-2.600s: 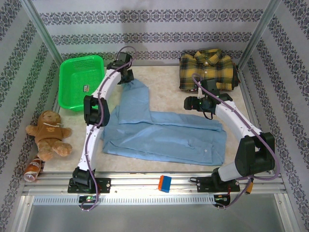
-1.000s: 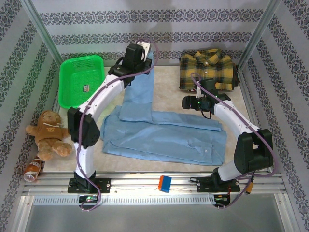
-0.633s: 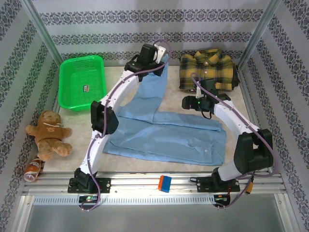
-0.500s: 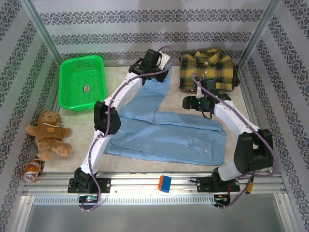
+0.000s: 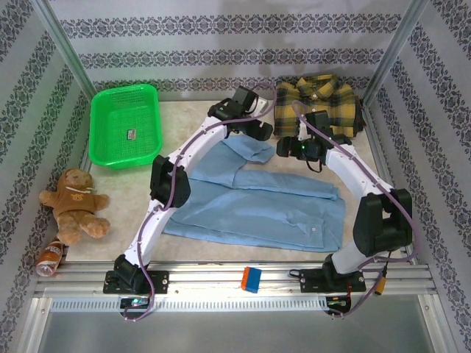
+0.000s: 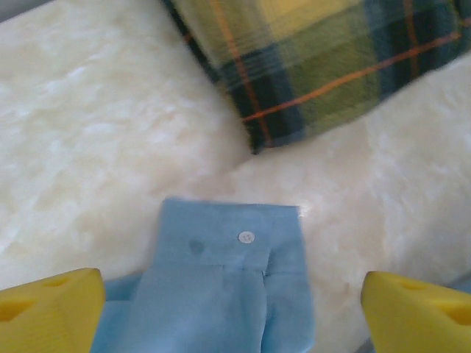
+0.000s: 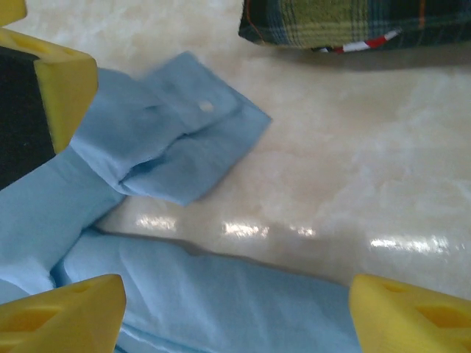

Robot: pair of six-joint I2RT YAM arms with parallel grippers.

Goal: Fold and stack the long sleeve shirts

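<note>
From above, the blue shirt lies spread flat across the middle of the table, one sleeve angled up toward the back, and the plaid shirt sits folded in the back right corner. The left gripper hovers over the sleeve's end, just beside the plaid shirt, and the right gripper faces it from the right, close by. A green basket stands at back left, a teddy bear and a bottle lie off the left edge, and a small block rests on the front rail. In the left wrist view, the yellow fingers stand wide apart with nothing between them gripped. The buttoned cuff lies loose on the table below, and a corner of the plaid shirt is near it but apart. In the right wrist view, that gripper's fingers are also spread wide and empty above the blue shirt. The cuff lies crumpled on the table beside one finger of the left gripper, with the plaid shirt's edge at the top.
</note>
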